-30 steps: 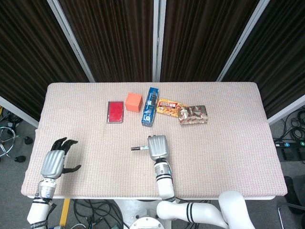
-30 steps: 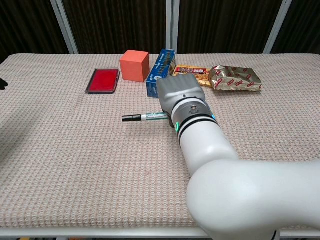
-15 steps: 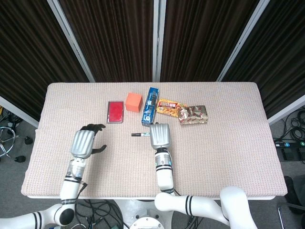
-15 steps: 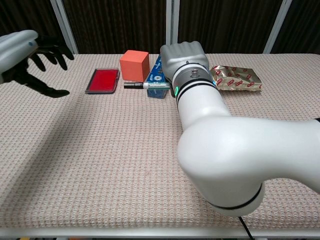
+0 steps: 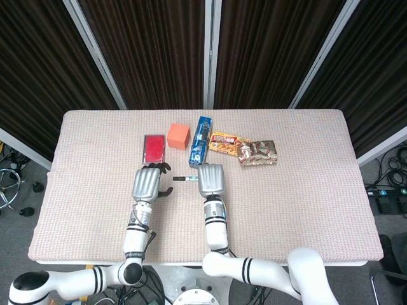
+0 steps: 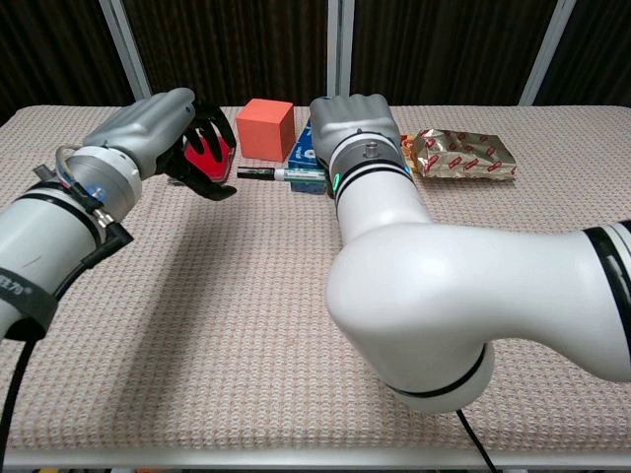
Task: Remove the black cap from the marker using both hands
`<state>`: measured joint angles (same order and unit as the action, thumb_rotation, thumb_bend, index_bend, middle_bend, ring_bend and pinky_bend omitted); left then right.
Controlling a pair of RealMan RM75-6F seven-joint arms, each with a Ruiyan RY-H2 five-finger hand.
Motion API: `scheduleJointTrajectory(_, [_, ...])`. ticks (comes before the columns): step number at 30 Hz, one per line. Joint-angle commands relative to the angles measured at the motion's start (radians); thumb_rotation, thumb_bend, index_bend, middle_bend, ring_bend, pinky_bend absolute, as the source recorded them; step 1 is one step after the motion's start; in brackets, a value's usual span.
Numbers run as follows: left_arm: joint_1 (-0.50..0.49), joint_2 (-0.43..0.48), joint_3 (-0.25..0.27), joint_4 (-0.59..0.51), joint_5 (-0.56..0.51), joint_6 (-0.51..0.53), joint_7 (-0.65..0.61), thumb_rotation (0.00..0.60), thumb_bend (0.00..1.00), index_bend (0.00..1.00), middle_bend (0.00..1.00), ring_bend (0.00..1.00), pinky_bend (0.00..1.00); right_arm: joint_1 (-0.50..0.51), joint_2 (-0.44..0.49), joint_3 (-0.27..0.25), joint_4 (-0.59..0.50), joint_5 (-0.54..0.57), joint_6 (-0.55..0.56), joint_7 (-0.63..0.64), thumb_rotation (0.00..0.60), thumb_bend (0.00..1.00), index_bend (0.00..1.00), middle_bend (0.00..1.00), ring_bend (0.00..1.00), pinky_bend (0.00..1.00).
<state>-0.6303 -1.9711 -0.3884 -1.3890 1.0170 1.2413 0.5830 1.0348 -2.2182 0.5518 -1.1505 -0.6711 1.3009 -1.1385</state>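
1. Your left hand [image 5: 147, 183] has come in from the left side and now sits just beside the marker's cap end; your right hand [image 5: 210, 180] has moved forward and up a little.
2. Your left fingers [image 6: 210, 148] are spread apart and curled a bit, holding nothing, close to the black cap [image 6: 254, 172].
3. Your right hand's fingers are wrapped around the marker [image 5: 186, 178], which sticks out toward your left hand, lifted above the table [image 5: 305, 190].
4. Behind the hands sit a red case [image 5: 154, 148], an orange block [image 5: 178, 135], a blue box [image 5: 201, 141] and two snack packs [image 5: 245, 149].
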Motion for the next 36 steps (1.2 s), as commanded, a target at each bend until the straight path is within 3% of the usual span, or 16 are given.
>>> scheduleJointTrajectory(1, [-0.015, -0.016, -0.002, 0.023, -0.011, -0.007, -0.004, 0.6, 0.19, 0.4, 0.44, 0.36, 0.43, 0.008, -0.001, 0.003, 0.006, -0.005, -0.003, 0.009, 0.6, 0.27, 0.63, 0.6, 0.82, 0.96])
scheduleJointTrajectory(17, [-0.066, -0.031, 0.003, 0.096, -0.024, -0.013, 0.007, 0.6, 0.21, 0.43, 0.46, 0.38, 0.45, 0.049, -0.019, 0.009, 0.053, 0.012, -0.026, 0.017, 0.6, 0.27, 0.63, 0.6, 0.82, 0.96])
scheduleJointTrajectory(36, [-0.083, -0.04, 0.017, 0.124, -0.036, -0.01, 0.002, 0.6, 0.26, 0.52, 0.56, 0.48, 0.53, 0.06, -0.018, 0.008, 0.057, 0.024, -0.032, 0.025, 0.6, 0.27, 0.63, 0.6, 0.82, 0.96])
